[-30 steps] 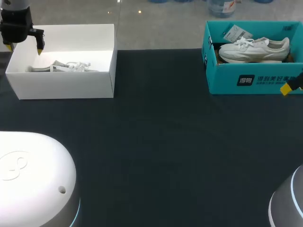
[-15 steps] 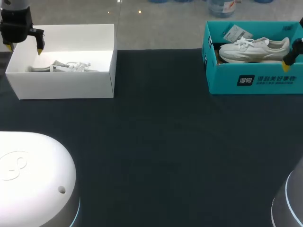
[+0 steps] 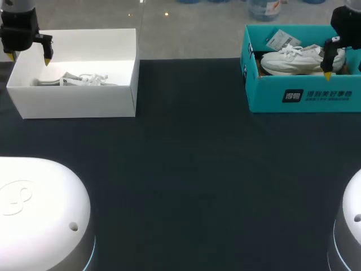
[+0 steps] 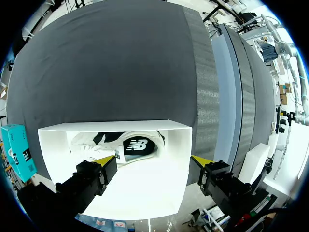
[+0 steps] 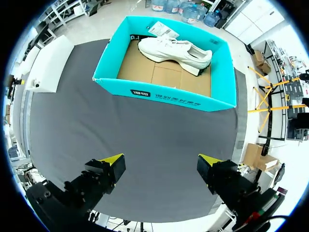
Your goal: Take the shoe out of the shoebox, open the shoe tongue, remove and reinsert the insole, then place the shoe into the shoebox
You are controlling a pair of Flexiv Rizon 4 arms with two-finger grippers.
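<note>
A white shoe (image 3: pixel 302 58) sits upright in the open teal shoebox (image 3: pixel 299 96) at the far right, with a paper tag (image 3: pixel 280 39) beside it. My right gripper (image 5: pixel 161 160) hangs open and empty; its one visible fingertip (image 3: pixel 327 74) hangs at the box's front wall by the shoe's heel end. In the right wrist view the shoe (image 5: pixel 174 50) and teal box (image 5: pixel 164 94) lie ahead of the fingers. At the far left, a white box (image 3: pixel 73 101) holds another white shoe (image 3: pixel 84 79). My left gripper (image 3: pixel 28 56) stands open above that box, the shoe (image 4: pixel 120 145) ahead of it.
The dark table top (image 3: pixel 186 169) stretches between the two boxes. The white domes of my arm bases fill the near left corner (image 3: pixel 39 214) and the near right corner (image 3: pixel 347 231).
My right gripper has come in from the right edge, moving leftward to the teal box's front wall. The left arm has kept still.
</note>
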